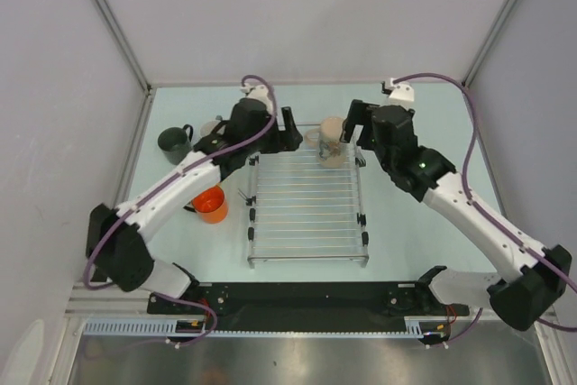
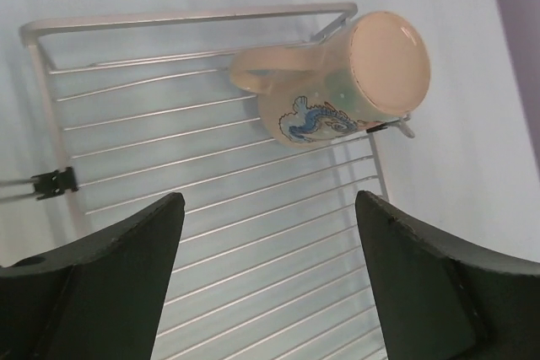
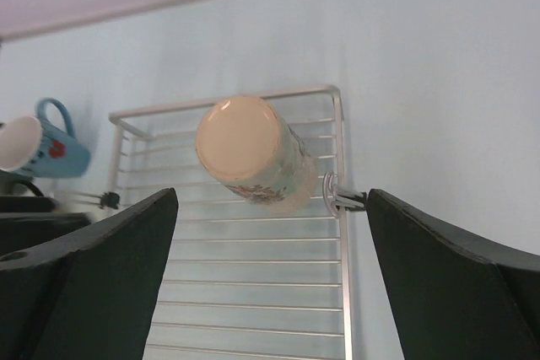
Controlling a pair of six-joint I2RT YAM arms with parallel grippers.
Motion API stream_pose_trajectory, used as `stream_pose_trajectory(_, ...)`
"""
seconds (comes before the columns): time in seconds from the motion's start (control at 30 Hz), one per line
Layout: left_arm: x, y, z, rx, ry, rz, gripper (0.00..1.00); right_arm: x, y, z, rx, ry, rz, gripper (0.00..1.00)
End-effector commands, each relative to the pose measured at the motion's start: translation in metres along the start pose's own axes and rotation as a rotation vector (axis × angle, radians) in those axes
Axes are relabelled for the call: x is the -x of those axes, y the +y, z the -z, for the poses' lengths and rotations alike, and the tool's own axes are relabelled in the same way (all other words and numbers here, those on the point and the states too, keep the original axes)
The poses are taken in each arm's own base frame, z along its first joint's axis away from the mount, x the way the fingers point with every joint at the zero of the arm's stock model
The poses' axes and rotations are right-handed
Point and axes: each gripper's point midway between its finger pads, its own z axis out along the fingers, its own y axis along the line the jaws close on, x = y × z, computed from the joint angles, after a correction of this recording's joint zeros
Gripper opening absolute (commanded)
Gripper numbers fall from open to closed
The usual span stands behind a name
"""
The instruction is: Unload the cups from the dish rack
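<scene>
The silver wire dish rack (image 1: 306, 214) lies flat mid-table. One tall beige cup (image 1: 332, 142) stands upside down on its far right corner, with a dragon print on its side (image 2: 337, 82) and its base facing up (image 3: 249, 153). My left gripper (image 1: 290, 131) hovers open at the rack's far left corner, pointing at that cup with nothing between its fingers (image 2: 270, 242). My right gripper (image 1: 355, 137) is open and empty just right of the cup (image 3: 270, 242). A dark grey cup (image 1: 176, 142), an orange cup (image 1: 211, 205) and a blue cup (image 3: 49, 145) stand on the table left of the rack.
The rack (image 2: 169, 166) bars (image 3: 253, 267) carry nothing else. A small clip (image 3: 337, 200) sticks out from the rack's right rail beside the beige cup. White walls close in the table on three sides. The left arm (image 1: 171, 191) passes over the orange cup.
</scene>
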Motion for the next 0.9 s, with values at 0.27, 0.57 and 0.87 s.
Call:
stream_pose_trajectory(0.27, 0.015, -0.071, -0.085, -0.024, -0.02, -0.12, 0.89, 0.01, -0.021, 0.034, -0.019, -0.047, -0.059, 1.0)
stream_pose_trajectory(0.57, 0.043, -0.074, -0.106, 0.043, -0.092, -0.179, 0.92, -0.008, -0.022, 0.033, 0.002, -0.015, -0.061, 1.0)
stream_pose_trajectory(0.87, 0.045, -0.038, -0.129, 0.058, -0.004, -0.151, 0.93, -0.009, -0.024, 0.035, 0.003, -0.015, -0.056, 1.0)
